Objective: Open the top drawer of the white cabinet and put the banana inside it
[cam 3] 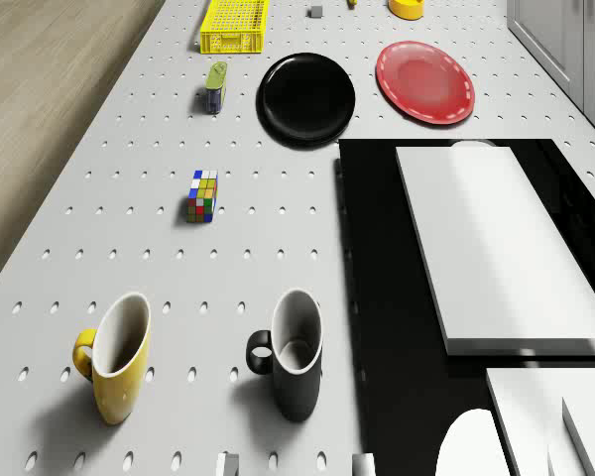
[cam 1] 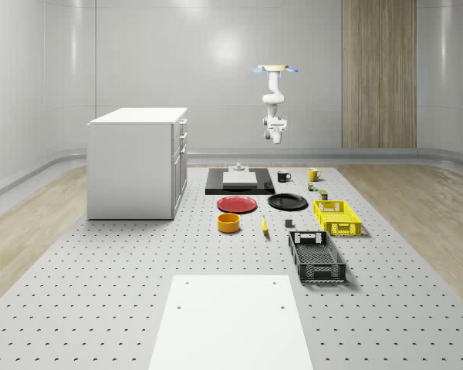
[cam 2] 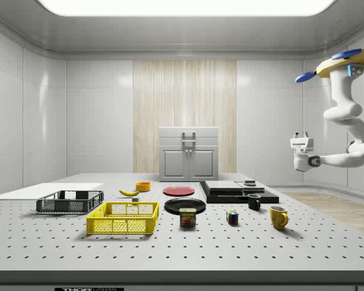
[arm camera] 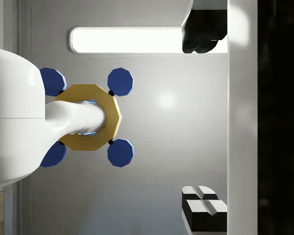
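Observation:
The white cabinet [cam 1: 135, 162] stands at the table's far left in the whole-scene view, its drawers [cam 1: 183, 129] closed; it appears at the back in the side view as cabinet [cam 2: 188, 154]. The banana [cam 1: 264, 224] lies on the table between the orange bowl and the baskets, also seen as banana [cam 2: 129, 193]. The drone [cam 1: 275, 69] hovers high above the table's far end, over the mugs and well right of the cabinet. My gripper [cam 1: 276, 123] hangs in the air, far from the banana. In the wrist view the gripper [arm camera: 204, 122] faces up at the drone [arm camera: 90, 117], open and holding nothing.
A black platform [cam 3: 377, 297] with white blocks, a black mug [cam 3: 296, 362], a yellow mug [cam 3: 114, 362], a Rubik's cube [cam 3: 202, 195], a can [cam 3: 214, 87], a black plate [cam 3: 306, 96] and a red plate [cam 3: 425, 81] lie below. A yellow basket [cam 1: 336, 216], black basket [cam 1: 316, 256] and orange bowl [cam 1: 229, 222] surround the banana.

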{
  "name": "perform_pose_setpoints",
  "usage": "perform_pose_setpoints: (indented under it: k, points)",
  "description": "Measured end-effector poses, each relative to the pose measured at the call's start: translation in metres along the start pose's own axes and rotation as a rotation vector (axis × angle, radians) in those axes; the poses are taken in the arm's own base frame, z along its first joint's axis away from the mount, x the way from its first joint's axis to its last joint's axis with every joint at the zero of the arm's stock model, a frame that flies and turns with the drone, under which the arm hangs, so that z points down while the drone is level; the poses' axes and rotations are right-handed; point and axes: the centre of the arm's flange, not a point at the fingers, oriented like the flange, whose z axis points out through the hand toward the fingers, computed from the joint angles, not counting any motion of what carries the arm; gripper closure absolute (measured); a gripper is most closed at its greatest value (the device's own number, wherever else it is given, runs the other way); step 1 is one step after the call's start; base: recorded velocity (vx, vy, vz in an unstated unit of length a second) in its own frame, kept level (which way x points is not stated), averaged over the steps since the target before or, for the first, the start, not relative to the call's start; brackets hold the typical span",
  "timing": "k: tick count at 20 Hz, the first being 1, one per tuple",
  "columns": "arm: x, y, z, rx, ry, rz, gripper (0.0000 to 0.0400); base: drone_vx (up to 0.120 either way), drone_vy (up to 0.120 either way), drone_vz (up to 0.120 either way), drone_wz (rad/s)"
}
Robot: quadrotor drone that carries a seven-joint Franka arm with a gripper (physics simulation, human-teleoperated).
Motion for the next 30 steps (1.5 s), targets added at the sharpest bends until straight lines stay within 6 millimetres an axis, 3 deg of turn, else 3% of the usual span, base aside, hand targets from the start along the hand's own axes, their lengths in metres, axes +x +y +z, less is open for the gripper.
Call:
perform_pose_setpoints:
  k: [6,8,12,17,22,30]
  points:
    - [-0.002,0.003,-0.043,0.003,0.003,0.0,0.0,0.0,0.0,0.0,0.0]
    - [0.015,0.019,-0.052,0.187,-0.181,0.004,0.0,0.0,-0.04,0.0,0.0]
    - [0.051,0.052,-0.04,0.601,-0.599,0.003,0.0,0.12,-0.12,0.03,0.0]
    - [0.067,0.066,-0.016,0.896,-0.895,0.0,0.0,0.12,-0.12,0.12,0.0]
    - [0.071,0.069,-0.004,1.023,-1.022,-0.001,0.0,0.12,-0.12,0.12,0.0]
    - [0.072,0.069,0.004,1.089,-1.089,-0.002,0.0,0.12,-0.12,0.12,0.0]
